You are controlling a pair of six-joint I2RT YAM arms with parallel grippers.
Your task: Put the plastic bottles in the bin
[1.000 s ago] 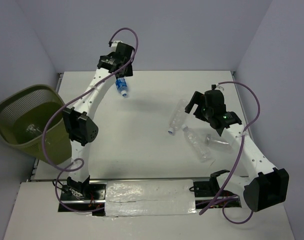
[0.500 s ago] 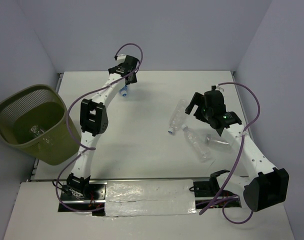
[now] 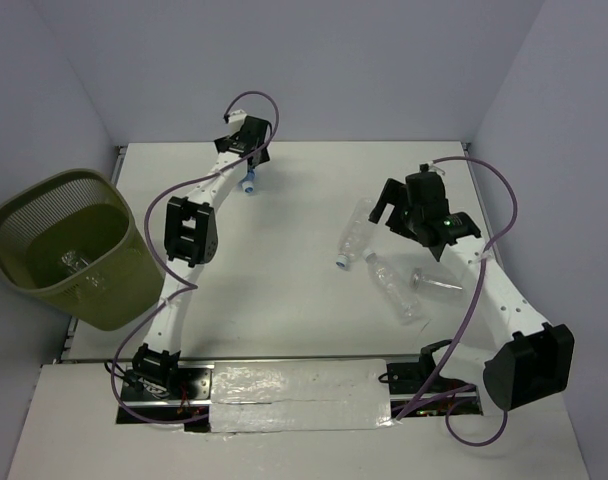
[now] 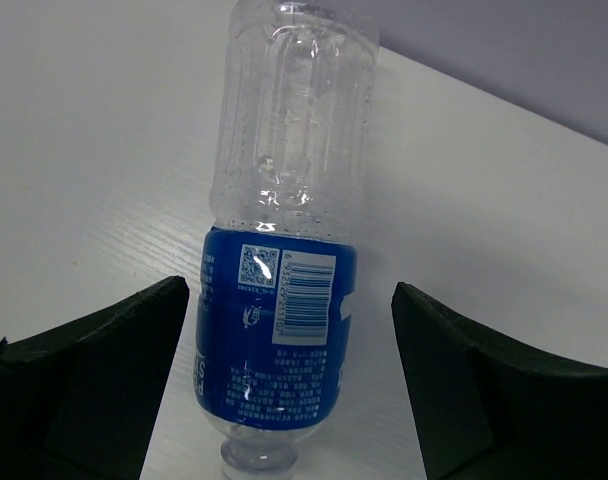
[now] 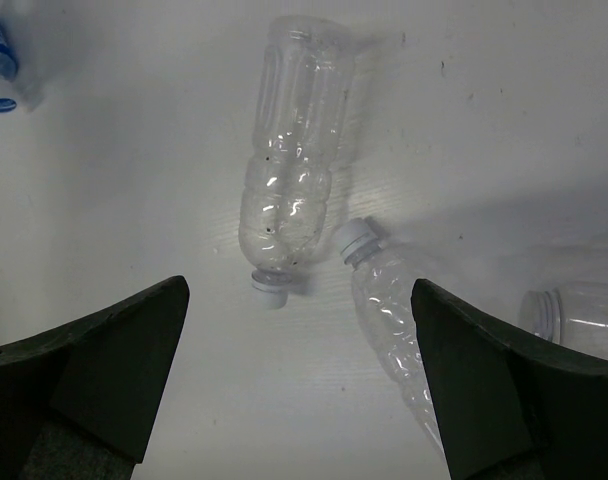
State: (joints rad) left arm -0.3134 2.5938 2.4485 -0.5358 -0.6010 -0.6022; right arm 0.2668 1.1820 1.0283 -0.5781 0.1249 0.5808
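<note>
White wood-grain table (image 3: 284, 280), lilac walls (image 3: 384, 60). Left gripper (image 4: 286, 300), 11 o'clock, jaws spread astride blue-labelled bottle (image 4: 294, 150), not touching. Right gripper (image 5: 299, 295) released over three clear bottles (image 3: 394, 285), 3 o'clock. Olive mesh bin (image 3: 24, 215) at 9 o'clock, possibly fourth bottle (image 3: 72, 262) inside.

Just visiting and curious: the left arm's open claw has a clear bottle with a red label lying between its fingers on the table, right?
Not quite. The label is blue, not red, as the left wrist view shows. Otherwise yes: the clear bottle lies on the table between the fingers of the open left gripper.
</note>
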